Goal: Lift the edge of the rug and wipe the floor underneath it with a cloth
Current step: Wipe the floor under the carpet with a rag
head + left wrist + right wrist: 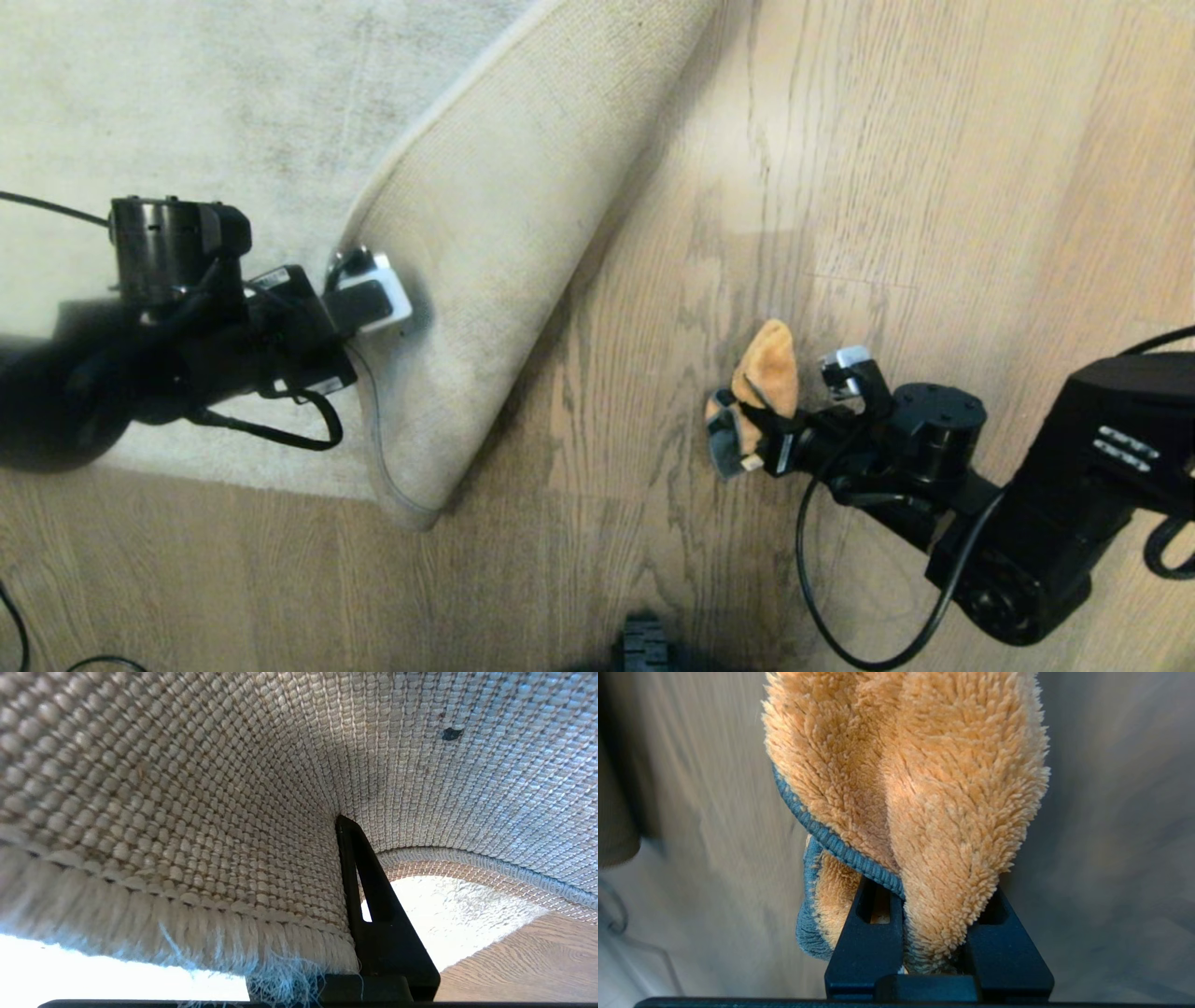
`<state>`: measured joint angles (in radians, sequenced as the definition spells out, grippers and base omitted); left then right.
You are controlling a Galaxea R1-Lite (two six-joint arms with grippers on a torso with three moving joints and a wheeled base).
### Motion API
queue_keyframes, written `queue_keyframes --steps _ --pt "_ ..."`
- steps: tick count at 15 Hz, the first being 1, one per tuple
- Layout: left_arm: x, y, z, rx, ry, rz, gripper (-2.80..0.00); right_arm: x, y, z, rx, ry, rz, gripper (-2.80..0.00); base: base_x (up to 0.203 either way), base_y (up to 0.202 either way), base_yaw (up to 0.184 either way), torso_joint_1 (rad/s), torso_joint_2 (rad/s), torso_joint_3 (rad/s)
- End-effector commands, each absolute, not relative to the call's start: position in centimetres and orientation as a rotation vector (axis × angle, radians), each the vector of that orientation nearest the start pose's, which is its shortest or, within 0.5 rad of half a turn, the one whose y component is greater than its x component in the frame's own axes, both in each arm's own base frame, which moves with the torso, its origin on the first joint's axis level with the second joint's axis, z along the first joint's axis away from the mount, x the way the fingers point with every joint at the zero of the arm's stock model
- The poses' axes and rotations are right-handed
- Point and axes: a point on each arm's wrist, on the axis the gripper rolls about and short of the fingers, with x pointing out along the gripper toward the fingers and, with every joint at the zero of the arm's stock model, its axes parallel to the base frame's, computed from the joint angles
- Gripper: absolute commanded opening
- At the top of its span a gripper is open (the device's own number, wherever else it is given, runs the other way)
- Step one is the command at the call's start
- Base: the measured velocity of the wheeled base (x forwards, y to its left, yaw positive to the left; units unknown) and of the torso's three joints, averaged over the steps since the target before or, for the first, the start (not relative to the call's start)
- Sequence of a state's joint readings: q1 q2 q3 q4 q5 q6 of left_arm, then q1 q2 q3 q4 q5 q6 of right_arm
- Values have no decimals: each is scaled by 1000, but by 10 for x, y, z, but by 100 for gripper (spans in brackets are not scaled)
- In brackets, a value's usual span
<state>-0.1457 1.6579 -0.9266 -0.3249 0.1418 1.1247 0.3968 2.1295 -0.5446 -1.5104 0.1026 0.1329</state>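
Fingers, left gripper point(397, 303): pinching the rug edge point(485, 243), folded back, backing up. Fingers, right gripper point(775, 420): clamped on the cloth point(767, 373), above the floor point(653, 373) beside the fold. Lifting done; wiping of bared planks judged outstanding.

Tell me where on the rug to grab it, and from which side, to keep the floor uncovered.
Grip the bound hem of the rug edge, coming from over the rug's top, as the left gripper does. The thin flap folds back easily, leaving the floor clear for the right gripper's cloth.
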Motion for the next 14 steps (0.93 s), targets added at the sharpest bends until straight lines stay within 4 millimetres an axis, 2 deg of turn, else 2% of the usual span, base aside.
queue_keyframes --steps 1,3,6,8,10,14 --pt "298 -41 198 1173 359 -231 -280 296 139 88 125 61 541 -280 0 0 0 0 0 0" --pt "298 -41 198 1173 359 -231 -280 275 164 91 123 69 639 -280 0 0 0 0 0 0" --pt "296 -40 194 1172 371 -235 -280 231 215 87 125 100 812 -280 0 0 0 0 0 0" --pt "296 -40 193 1172 366 -232 -280 211 243 72 134 150 852 -280 0 0 0 0 0 0" --pt "296 -39 192 1174 367 -220 -280 210 259 50 127 191 827 -280 0 0 0 0 0 0" --pt "297 -40 192 1177 370 -218 -280 224 291 23 145 184 796 -280 0 0 0 0 0 0"
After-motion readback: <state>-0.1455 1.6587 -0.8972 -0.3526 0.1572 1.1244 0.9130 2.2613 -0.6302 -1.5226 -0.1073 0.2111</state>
